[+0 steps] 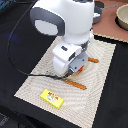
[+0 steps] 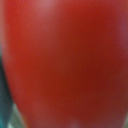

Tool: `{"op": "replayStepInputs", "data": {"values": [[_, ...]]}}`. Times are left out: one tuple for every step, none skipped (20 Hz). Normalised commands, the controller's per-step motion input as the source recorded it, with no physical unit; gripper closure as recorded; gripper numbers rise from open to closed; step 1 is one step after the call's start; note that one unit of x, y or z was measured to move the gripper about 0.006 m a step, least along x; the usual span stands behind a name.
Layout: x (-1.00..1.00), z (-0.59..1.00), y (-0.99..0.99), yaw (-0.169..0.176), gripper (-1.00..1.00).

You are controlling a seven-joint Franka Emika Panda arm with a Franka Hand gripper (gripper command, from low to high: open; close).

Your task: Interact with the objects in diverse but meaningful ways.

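Observation:
The red tomato (image 2: pixel 65 60) fills almost the whole wrist view, blurred and very close to the camera. It is mostly hidden in the exterior view, where the white arm and hand cover most of it. My gripper (image 1: pixel 75 70) is low over the middle of the beige woven placemat (image 1: pixel 102 85), and its fingers are hidden by the hand. An orange-handled piece of cutlery (image 1: pixel 76 84) lies on the mat just in front of the hand, and another (image 1: pixel 93 60) lies at its far side. The yellow packet (image 1: pixel 52 98) lies flat near the mat's front edge.
A round pot (image 1: pixel 123 17) stands at the back on the exterior view's right, on a brown board (image 1: pixel 112 31). A dark grey item (image 1: pixel 100 10) sits behind the arm. A black cable (image 1: pixel 15 45) runs across the dark table on the exterior view's left.

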Motion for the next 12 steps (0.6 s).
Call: {"op": "replayStepInputs", "data": {"values": [[0.22,0.00,-0.05,0.000,1.00],[0.29,0.00,-0.02,-0.006,1.00],[0.35,0.17,0.00,-0.029,1.00],[0.36,0.37,0.00,-0.013,1.00],[0.26,0.68,0.10,-0.015,1.00],[0.17,0.77,0.13,-0.038,1.00],[0.03,0.87,0.16,-0.047,1.00],[0.00,0.89,0.16,-0.038,1.00],[0.00,0.89,0.18,-0.024,1.00],[0.00,0.91,0.21,-0.007,1.00],[-0.01,0.93,0.22,-0.003,1.00],[-0.05,0.93,0.21,0.000,1.00]]}}
